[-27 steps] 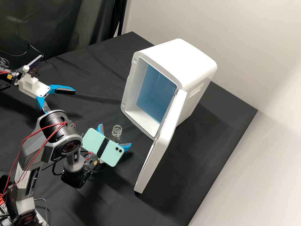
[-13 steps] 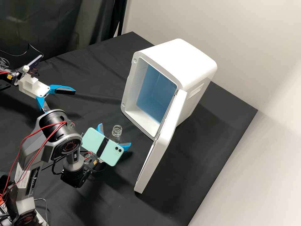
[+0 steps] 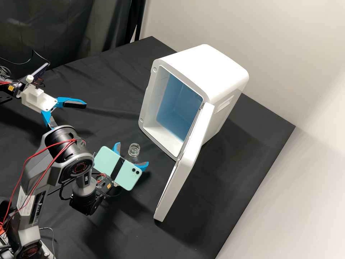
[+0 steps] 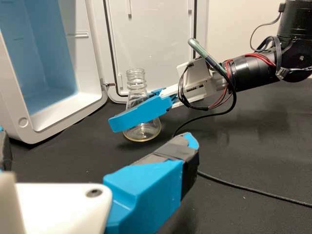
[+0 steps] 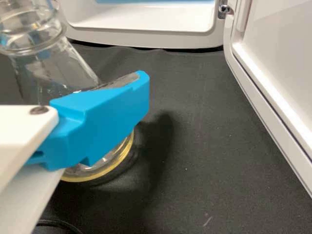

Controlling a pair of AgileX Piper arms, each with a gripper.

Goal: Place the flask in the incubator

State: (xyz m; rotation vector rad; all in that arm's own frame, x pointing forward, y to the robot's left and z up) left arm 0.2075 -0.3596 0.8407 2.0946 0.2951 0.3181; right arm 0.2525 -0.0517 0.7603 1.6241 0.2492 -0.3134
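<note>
High view: clear glass conical flask (image 3: 134,149) upright on the black bench (image 3: 107,79), just in front of the white incubator (image 3: 212,72) and outside its pale blue chamber. The incubator's door (image 3: 179,172) swung wide open, leaning out toward the bench front beside the flask. Right gripper (image 3: 130,156) low at the flask, blue fingers spread, one on each side of the glass; mint-green phone (image 3: 116,172) mounted on the wrist behind it. Left gripper (image 3: 70,116) well apart at the far left of the bench, fingers likewise spread, holding nothing. Left wrist view: flask side-on before the open door, one finger of the right gripper crossing in front of the cone, the other partly hidden behind it; black cable (image 4: 243,187) lying on the bench nearby. Right wrist view: near finger close against the flask's sloping wall, contact not certain; flask base flat on the bench.
</note>
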